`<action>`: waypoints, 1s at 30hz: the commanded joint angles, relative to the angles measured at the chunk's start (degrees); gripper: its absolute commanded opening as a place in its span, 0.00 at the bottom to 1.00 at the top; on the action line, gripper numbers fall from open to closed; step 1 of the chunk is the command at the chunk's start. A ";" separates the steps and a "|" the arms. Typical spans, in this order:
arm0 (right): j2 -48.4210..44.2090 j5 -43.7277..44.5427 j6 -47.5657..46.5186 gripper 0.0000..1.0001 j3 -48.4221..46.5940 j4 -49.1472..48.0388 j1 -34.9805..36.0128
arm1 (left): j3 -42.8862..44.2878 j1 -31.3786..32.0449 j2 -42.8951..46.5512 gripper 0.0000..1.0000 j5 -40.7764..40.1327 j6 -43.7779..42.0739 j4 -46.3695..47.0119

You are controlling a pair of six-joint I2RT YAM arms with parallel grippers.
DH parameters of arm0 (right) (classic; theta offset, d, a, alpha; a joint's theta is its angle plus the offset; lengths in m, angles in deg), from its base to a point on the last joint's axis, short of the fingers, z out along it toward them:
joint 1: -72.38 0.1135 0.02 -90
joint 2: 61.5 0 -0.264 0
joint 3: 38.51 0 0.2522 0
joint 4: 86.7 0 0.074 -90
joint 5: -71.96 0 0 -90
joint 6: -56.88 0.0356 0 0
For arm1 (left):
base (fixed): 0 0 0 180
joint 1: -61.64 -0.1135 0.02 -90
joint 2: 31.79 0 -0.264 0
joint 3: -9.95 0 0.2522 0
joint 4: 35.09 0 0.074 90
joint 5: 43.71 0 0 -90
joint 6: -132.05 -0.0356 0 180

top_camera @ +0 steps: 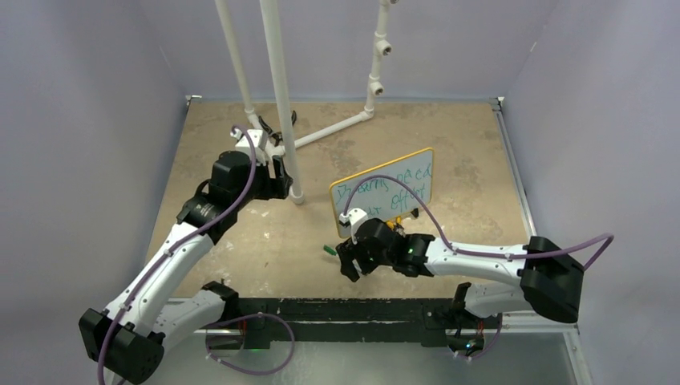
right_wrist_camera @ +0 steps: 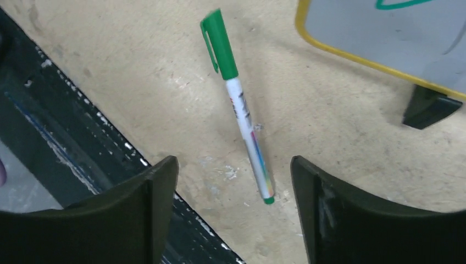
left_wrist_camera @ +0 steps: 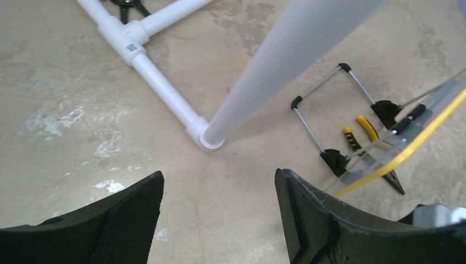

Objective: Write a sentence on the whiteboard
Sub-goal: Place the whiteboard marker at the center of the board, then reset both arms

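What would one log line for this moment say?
whiteboard: upright, sentence in green | marker: capped, lying on table | right gripper: open above marker | left gripper: open, empty

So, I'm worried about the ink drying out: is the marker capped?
Capped: the green cap sits on the marker, which lies on the table.

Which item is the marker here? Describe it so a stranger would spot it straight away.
Find the whiteboard standing on the table, with green writing on it. Just in front of its left corner, under the open right gripper, the marker lies flat. It is the only slim white stick with a green cap; the pliers nearby have yellow handles.
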 commanded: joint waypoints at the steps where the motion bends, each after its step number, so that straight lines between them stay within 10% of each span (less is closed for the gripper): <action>1: -1.96 7.16 2.65 0.93 -4.27 3.05 -0.22 | -3.45 -1.19 2.82 0.73 -7.67 -1.31 2.05; 8: -10.20 11.55 0.13 0.99 -7.85 4.46 -1.94 | -6.08 -8.79 3.59 0.75 -5.13 0.42 4.31; 25: -21.37 5.10 -5.53 0.99 -14.34 -3.44 -45.39 | -3.26 -13.10 15.51 0.77 -19.30 -5.40 6.77; 30: -30.76 11.25 -6.45 0.99 -8.01 -10.86 -47.70 | -6.04 -13.11 21.36 0.77 -23.32 -7.20 9.36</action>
